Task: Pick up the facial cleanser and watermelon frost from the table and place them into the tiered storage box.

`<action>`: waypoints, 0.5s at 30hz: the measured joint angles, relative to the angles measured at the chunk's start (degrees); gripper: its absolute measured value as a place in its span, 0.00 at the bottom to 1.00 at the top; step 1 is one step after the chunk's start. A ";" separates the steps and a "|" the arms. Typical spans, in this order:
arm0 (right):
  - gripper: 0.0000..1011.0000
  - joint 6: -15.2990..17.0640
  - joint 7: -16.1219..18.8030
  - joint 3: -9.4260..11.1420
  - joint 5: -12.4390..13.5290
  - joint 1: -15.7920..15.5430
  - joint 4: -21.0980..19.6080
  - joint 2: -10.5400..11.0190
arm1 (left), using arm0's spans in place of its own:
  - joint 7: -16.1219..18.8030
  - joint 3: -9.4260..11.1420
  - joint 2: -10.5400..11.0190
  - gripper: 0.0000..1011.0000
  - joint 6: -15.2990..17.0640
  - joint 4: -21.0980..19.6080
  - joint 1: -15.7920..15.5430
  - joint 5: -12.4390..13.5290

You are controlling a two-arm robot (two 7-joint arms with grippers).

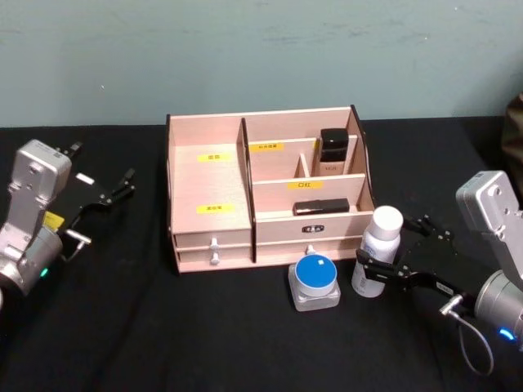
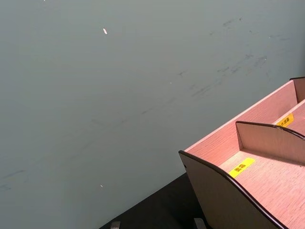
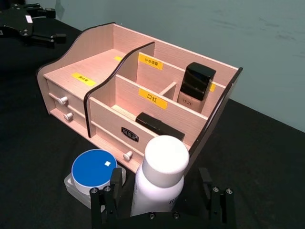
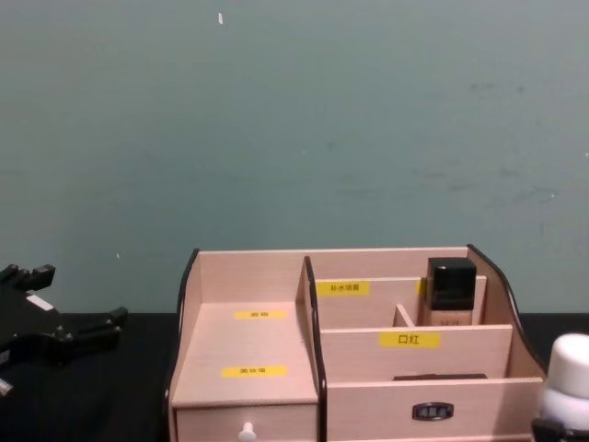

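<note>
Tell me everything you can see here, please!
Box: one, light wood, middle of table.
Black bottle: one, black, upright in box's back right compartment.
Flat case: one, black, lying in box's front right compartment.
White bottle: one, white, upright on table before box's right end.
Jar: one, clear with blue lid, on table left of white bottle.
Table: one, black.
Left gripper: one, black, open, left of box.
Right gripper: one, black, open around white bottle.
</note>
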 joint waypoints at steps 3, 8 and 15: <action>0.99 0.21 0.10 -0.02 -0.12 0.11 0.08 -0.13 | 0.00 0.00 0.00 0.99 0.00 0.00 0.00 0.00; 0.99 0.17 0.07 -0.01 -0.10 0.05 0.03 -0.05 | 0.00 0.00 0.00 0.99 0.00 0.00 0.00 0.00; 0.95 0.08 0.00 0.00 -0.04 -0.02 -0.04 0.04 | 0.00 0.00 0.00 0.99 0.00 0.00 0.00 0.00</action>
